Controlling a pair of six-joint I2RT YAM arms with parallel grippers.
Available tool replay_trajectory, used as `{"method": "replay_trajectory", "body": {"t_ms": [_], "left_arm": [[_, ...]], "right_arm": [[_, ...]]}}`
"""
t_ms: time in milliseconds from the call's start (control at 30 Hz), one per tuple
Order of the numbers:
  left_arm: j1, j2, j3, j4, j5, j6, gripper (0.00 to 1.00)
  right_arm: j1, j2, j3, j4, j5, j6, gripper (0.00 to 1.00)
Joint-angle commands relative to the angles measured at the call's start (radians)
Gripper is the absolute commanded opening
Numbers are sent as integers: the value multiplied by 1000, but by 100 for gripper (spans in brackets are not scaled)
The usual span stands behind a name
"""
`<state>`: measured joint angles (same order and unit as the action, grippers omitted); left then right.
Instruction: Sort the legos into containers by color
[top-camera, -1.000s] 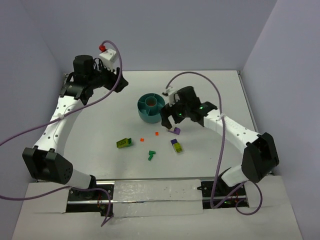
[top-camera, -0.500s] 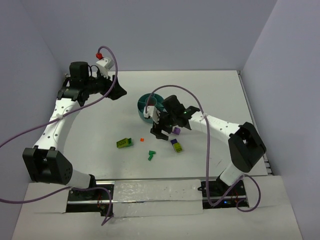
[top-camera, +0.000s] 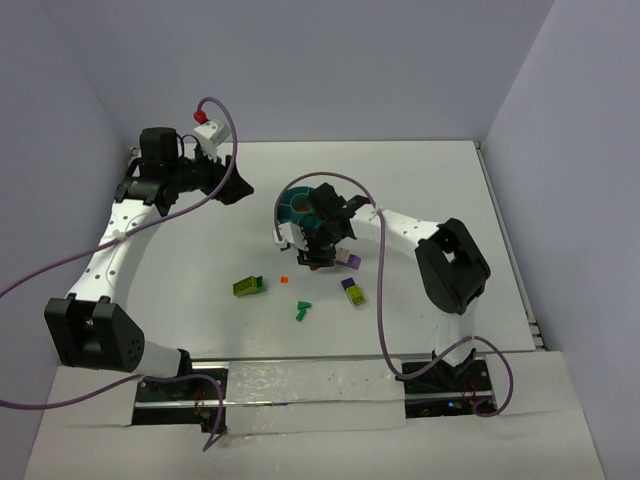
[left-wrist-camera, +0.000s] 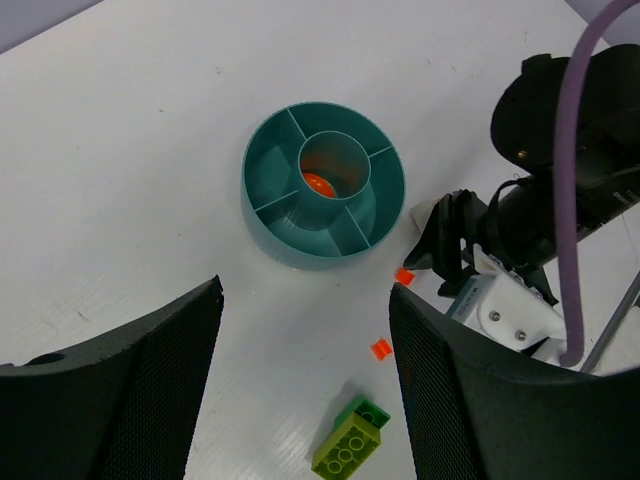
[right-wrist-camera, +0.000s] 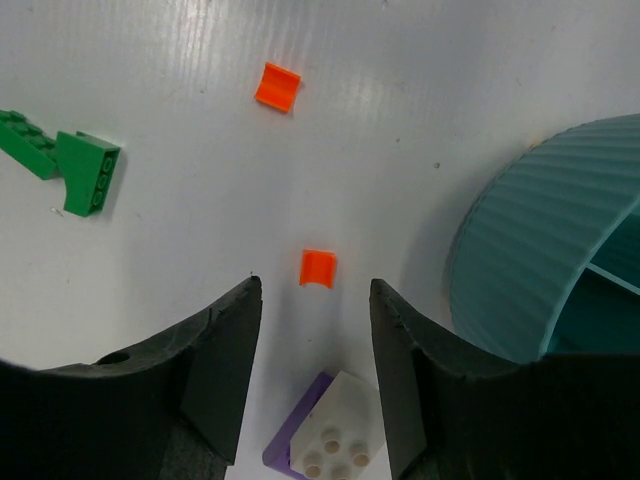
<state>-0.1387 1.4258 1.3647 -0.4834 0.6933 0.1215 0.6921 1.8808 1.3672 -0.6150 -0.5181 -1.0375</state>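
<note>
One orange bit (right-wrist-camera: 317, 268) sits between the right jaws — untouched.

The teal bowl (right-wrist-camera: 520, 250) is plastic, ribbed outside, smooth within. The orange bits (right-wrist-camera: 318, 268) are glossy plastic. The counter (right-wrist-camera: 180, 130) is a matt white, smooth sheet. Fingers (left-wrist-camera: 120, 400) of the left hand (left-wrist-camera: 305, 288) are matt black, mesh-textured.

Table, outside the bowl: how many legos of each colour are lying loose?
Orange bits: 2
Lime-and-green brick: 1
Dark green pieces: 2
Purple-and-white brick: 1
Purple-and-yellow brick: 1
Total: 7
</note>
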Motion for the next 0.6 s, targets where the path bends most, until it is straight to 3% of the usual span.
{"method": "replay_trajectory", "body": {"t_ms": [0, 300, 567], "left_arm": [[-1, -45, -6, 9, 12, 39, 74], [2, -30, 2, 6, 12, 44, 76], [4, -28, -16, 20, 10, 37, 90]], "right_arm": [[-10, 37, 67, -63, 3, -49, 53], [-8, 62, 44, -37, 79, -24, 52], [8, 75, 35, -2, 131, 25, 52]]}}
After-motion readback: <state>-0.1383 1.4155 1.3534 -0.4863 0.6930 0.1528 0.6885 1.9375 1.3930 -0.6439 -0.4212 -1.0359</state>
